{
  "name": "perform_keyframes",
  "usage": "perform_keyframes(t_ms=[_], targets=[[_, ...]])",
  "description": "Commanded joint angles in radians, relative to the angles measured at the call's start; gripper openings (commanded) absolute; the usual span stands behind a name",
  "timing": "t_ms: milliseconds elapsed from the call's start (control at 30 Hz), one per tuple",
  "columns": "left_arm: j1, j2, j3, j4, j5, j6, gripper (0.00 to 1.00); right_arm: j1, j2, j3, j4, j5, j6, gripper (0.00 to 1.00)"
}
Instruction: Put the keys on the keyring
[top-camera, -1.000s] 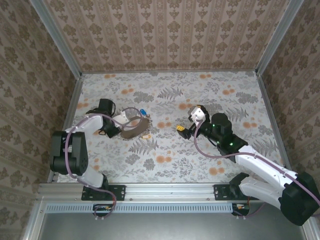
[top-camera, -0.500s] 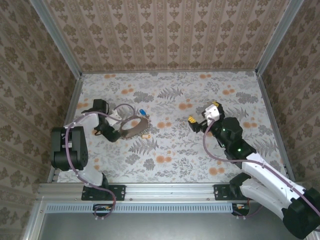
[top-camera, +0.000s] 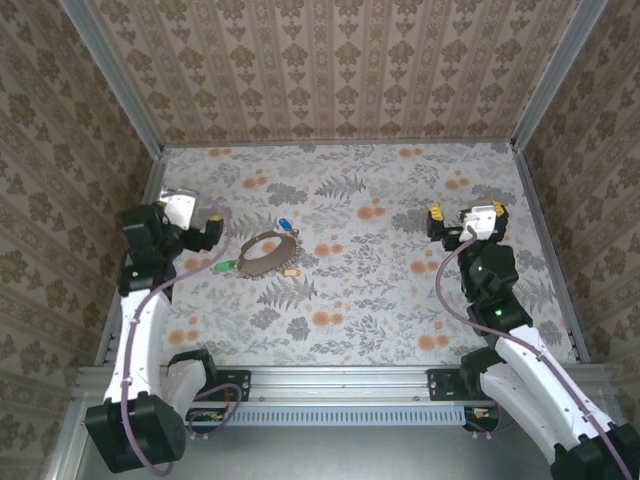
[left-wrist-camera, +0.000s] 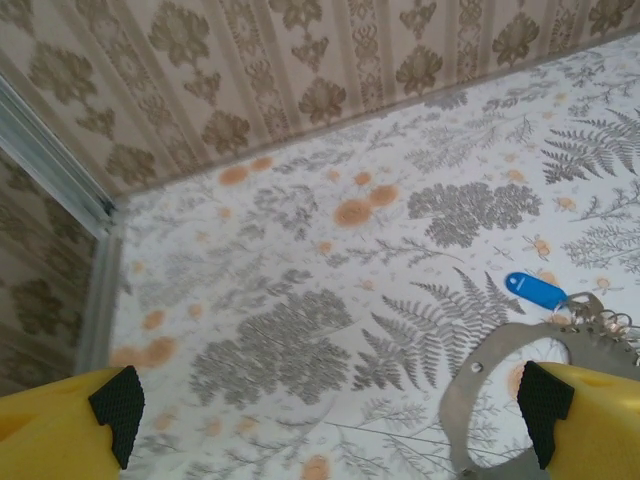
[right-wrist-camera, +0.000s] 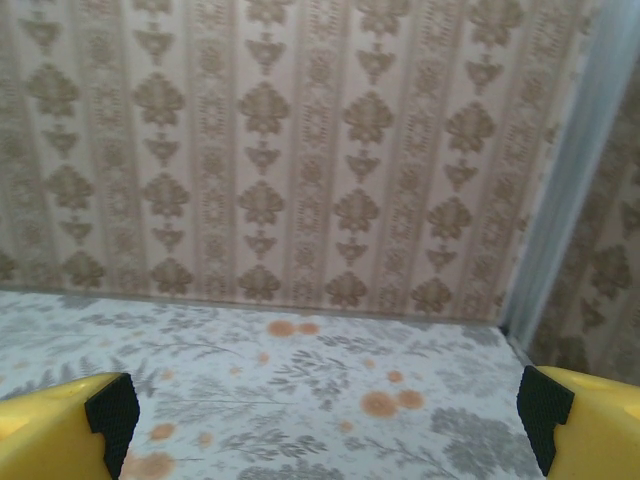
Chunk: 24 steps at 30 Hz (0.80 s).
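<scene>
The keyring (top-camera: 264, 254) lies flat on the floral table as a brownish-grey loop; its curved band (left-wrist-camera: 478, 395) shows at the lower right of the left wrist view. A blue-headed key (top-camera: 286, 224) rests at its far rim (left-wrist-camera: 535, 290). To the loop's left there is a green key (top-camera: 218, 267), and a small tan key (top-camera: 291, 271) lies at its near right. My left gripper (top-camera: 204, 240) (left-wrist-camera: 330, 400) hangs open to the left of the loop, holding nothing. Far to the right, my right gripper (top-camera: 468, 212) (right-wrist-camera: 330, 405) is open and raised, facing the back wall.
Patterned walls enclose the table on three sides, with metal corner posts (top-camera: 140, 110) at the back. The left arm's purple cable (top-camera: 150, 290) runs down beside the left wall. Open tabletop (top-camera: 360, 290) lies between the two arms.
My left gripper has opened, let go of the keyring and drawn back left and up. The right arm has pulled away to the right. The loop now lies free with the green key beside it.
</scene>
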Motion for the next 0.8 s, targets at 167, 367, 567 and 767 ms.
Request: perform_keyframes(t_ms=[167, 367, 567, 767], targets=[[-0.002, 0.145, -0.277, 0.438, -0.056, -0.162, 1.00, -0.205, 0.095, -0.163, 0.184, -0.156, 0.176, 0.99], [-0.005, 0.321, -0.313, 0.647, -0.060, -0.188, 1.00, -0.229, 0.370, -0.220, 0.410, -0.202, 0.171, 1.00], [-0.063, 0.425, -0.248, 0.683, -0.099, -0.214, 1.00, -0.235, 0.676, -0.172, 0.599, -0.216, 0.169, 1.00], [-0.203, 0.521, -0.165, 0.658, -0.380, -0.165, 1.00, -0.228, 0.878, -0.129, 0.703, -0.199, 0.166, 1.00]])
